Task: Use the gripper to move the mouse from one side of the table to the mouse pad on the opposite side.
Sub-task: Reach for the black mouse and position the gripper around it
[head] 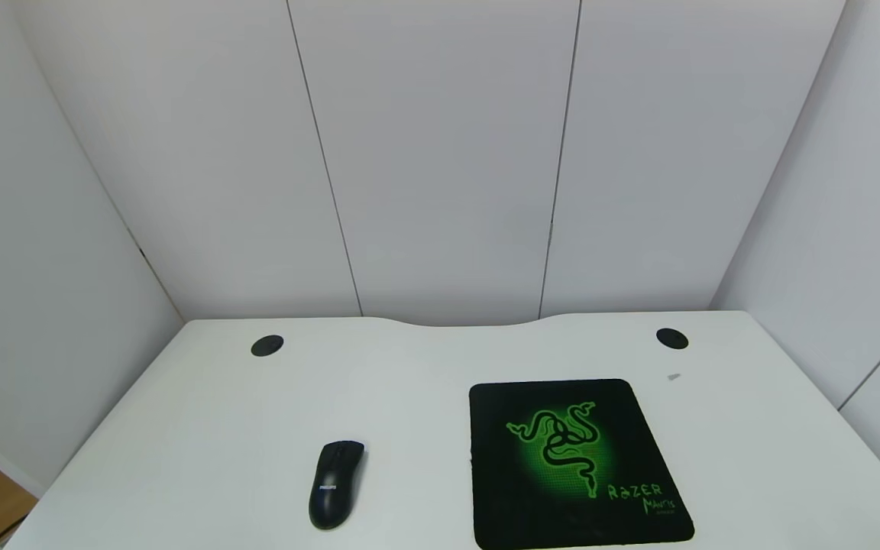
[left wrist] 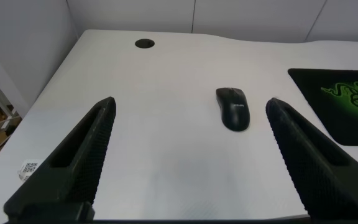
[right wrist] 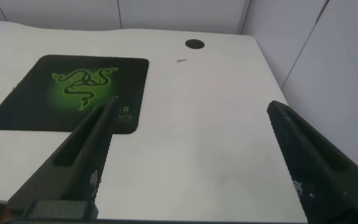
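The left claw (left wrist: 188, 155) is seen only in the left wrist view, held above the near left part of the table (head: 203, 428). Its two ribbed black fingers (left wrist: 86, 155) are spread wide, with nothing between them. The mouse (left wrist: 232, 108) lies flat on the white top ahead of this claw, framed in the gap between the fingers and closer to the finger on the pad's side, clear of both. White lettering is visible on its rear half. Farther ahead of the claw, near the curved rear edge, a round black grommet (left wrist: 144, 43) is set into the top. A small white QR label (left wrist: 29, 168) is seen at the table's left edge, just outside the outer finger.

In the head view, the mouse (head: 336, 484) rests left of centre, well apart from the pad (head: 574, 462), which lies flat on the right half with its green snake logo and lettering facing up. A second grommet (head: 671, 338) is set behind the pad's far right corner.

The right claw (right wrist: 194, 158) is seen only in the right wrist view, held above the near right part of the table. Its fingers (right wrist: 300, 155) are also spread wide and hold nothing. The pad (right wrist: 67, 93) lies ahead of it, toward the left-hand finger, whose tip overlaps the pad's near corner in that view.
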Tool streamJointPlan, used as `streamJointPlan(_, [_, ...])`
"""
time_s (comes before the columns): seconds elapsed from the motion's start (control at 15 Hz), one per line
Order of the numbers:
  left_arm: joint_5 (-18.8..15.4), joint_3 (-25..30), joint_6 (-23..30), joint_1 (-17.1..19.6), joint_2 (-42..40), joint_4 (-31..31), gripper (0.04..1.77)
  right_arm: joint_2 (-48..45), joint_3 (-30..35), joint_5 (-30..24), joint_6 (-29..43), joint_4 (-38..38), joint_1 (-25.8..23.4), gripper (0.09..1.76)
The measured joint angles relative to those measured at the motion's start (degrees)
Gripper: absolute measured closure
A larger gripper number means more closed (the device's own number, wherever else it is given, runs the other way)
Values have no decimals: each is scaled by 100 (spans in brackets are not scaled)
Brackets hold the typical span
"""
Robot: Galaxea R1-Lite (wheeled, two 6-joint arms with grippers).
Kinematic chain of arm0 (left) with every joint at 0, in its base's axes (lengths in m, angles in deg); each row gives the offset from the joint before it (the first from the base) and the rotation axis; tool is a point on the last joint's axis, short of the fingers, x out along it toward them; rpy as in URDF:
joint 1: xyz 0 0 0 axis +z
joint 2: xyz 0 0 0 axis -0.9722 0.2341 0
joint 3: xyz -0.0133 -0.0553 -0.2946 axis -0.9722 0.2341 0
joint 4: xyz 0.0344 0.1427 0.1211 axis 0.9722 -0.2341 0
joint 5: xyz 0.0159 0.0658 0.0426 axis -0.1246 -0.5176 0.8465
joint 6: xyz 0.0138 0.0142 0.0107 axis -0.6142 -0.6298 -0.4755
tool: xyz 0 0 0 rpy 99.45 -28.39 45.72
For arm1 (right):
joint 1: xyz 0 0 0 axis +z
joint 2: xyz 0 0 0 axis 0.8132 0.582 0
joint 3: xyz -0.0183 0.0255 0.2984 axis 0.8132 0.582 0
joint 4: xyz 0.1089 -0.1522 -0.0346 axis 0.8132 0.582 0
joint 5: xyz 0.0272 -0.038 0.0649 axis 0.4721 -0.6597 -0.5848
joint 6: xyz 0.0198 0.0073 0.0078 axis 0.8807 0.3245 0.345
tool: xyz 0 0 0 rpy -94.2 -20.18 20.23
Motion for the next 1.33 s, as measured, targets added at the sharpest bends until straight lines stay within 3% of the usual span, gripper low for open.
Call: streamJointPlan(1.33, [0, -2, -2, 0, 0, 0, 9, 0, 0, -2, 0, 2, 0, 14])
